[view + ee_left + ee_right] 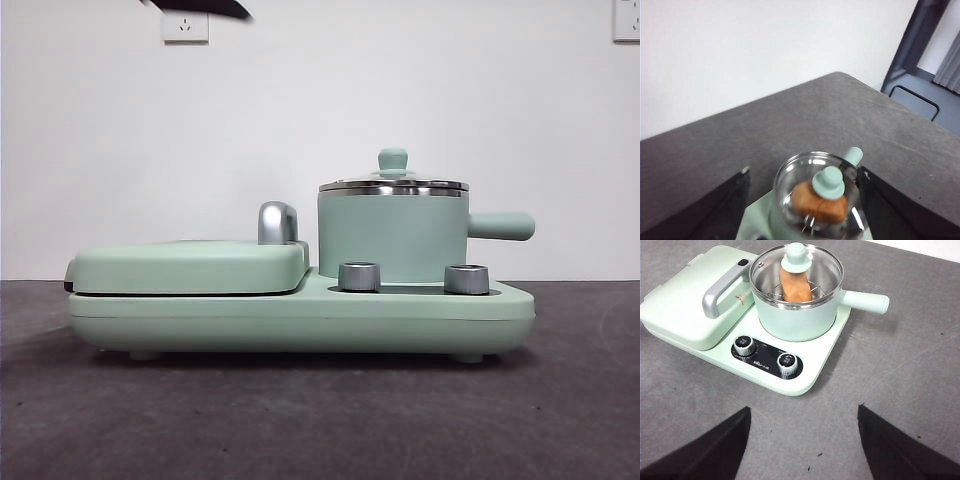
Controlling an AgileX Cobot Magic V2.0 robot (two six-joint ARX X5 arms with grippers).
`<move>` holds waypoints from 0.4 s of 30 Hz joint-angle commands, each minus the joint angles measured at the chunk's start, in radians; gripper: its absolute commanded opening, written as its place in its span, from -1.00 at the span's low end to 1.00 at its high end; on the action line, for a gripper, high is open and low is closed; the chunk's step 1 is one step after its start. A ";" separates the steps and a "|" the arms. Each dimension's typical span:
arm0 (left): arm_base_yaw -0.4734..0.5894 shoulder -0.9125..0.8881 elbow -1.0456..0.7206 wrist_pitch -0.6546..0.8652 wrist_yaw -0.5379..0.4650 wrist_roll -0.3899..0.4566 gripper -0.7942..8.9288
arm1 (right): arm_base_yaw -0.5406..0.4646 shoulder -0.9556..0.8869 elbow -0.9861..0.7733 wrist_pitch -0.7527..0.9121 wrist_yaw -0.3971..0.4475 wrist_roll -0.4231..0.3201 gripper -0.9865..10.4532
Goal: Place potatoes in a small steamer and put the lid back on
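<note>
The small steamer (pixel 393 238) is a mint-green pot with a stubby side handle, standing on the right half of a mint-green appliance. The glass lid (pixel 392 183) rests on its rim, knob up. Through the glass an orange-brown potato (pixel 795 286) lies on a wire rack inside; the pot wall hides it in the front view. My left gripper (pixel 803 172) hovers open above the lid (pixel 828 183) and potato (pixel 815 207), jaws apart on either side, touching nothing. Over bare table in front of the appliance, my right gripper (pixel 804 409) is open and empty, well back from the steamer (pixel 795 320).
A flat hinged grill plate (pixel 190 266) with a chrome handle (pixel 277 222) fills the appliance's left half. Two steel dials (pixel 766 355) sit on the front panel. The pot handle (pixel 502 226) sticks out to the right. A black arm tip (pixel 205 6) shows at the top edge.
</note>
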 commanded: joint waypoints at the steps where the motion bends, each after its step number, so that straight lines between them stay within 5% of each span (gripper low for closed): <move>1: 0.028 -0.071 -0.043 -0.034 0.005 0.010 -0.16 | 0.006 0.003 0.003 0.011 0.003 0.010 -0.24; 12: 0.114 -0.514 -0.485 -0.045 0.004 -0.080 -0.16 | 0.006 0.003 0.003 0.012 -0.008 0.010 -0.24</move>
